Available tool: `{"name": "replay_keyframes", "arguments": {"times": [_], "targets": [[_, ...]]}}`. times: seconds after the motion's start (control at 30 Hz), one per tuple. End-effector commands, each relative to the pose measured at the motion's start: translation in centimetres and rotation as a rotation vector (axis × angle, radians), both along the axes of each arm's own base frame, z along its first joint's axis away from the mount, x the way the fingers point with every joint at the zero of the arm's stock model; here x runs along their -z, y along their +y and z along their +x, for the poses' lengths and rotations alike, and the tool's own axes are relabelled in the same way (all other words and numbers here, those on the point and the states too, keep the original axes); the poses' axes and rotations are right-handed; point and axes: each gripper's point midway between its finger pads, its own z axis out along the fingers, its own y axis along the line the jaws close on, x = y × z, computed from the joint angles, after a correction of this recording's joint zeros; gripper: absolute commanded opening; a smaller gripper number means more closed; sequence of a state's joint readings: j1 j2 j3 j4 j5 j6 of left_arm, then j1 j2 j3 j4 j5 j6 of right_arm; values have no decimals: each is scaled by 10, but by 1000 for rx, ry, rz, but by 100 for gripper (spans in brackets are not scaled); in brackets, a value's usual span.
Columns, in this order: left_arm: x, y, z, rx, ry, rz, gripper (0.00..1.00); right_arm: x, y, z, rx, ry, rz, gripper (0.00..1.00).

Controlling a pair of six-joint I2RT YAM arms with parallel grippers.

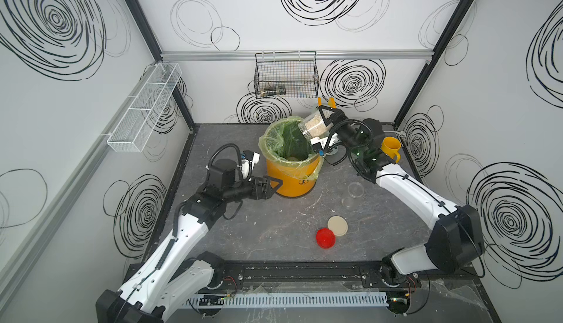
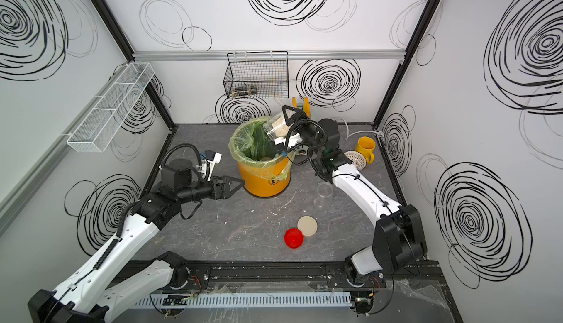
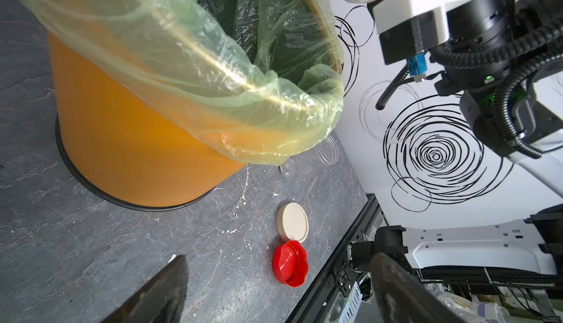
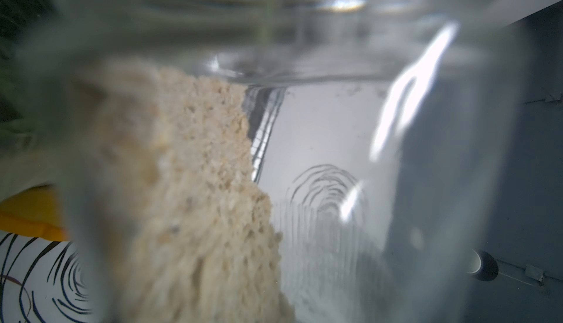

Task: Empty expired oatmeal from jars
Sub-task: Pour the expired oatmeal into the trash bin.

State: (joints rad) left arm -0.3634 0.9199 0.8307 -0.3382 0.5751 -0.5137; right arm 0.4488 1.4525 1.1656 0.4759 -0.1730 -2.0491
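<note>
My right gripper [image 1: 323, 121] [image 2: 285, 125] is shut on a clear jar [image 1: 312, 126] [image 2: 274, 129], lidless and tilted with its mouth over the orange bucket [image 1: 289, 181] [image 2: 265, 181] with the green liner. Oatmeal [image 1: 316, 121] [image 4: 195, 199] fills part of this jar, behind the blurred jar wall [image 4: 335, 153]. A second clear jar [image 1: 353, 192] [image 2: 323, 193] [image 3: 326, 152] lies empty on the table, right of the bucket. My left gripper [image 1: 275, 184] [image 2: 239, 184] [image 3: 280, 263] is open with nothing in it, beside the bucket's [image 3: 128, 141] left wall.
A red lid [image 1: 325, 237] [image 3: 289, 263] and a cream lid [image 1: 337, 226] [image 3: 292, 222] lie side by side at the front middle. A yellow mug [image 1: 391, 149] stands at the back right. A black wire basket [image 1: 286, 76] and a white mesh shelf [image 1: 146, 108] hang on the walls.
</note>
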Motion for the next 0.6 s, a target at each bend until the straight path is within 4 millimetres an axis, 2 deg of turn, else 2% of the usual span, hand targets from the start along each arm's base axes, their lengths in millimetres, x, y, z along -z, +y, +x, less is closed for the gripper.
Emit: {"name": "replay_keyframes", "arguments": {"times": [0.0,0.4,0.57], "targets": [[-22,1,6,0,-82,-19,96,-51,-11,-20,-5,-127,68,40],[-27,0,9,2,-100,-29,96,-38,-7,-16,-2,-116,7,41],[-28,-3,12,13,-100,-35,96,-32,-5,-13,15,-166,-105,41]]}}
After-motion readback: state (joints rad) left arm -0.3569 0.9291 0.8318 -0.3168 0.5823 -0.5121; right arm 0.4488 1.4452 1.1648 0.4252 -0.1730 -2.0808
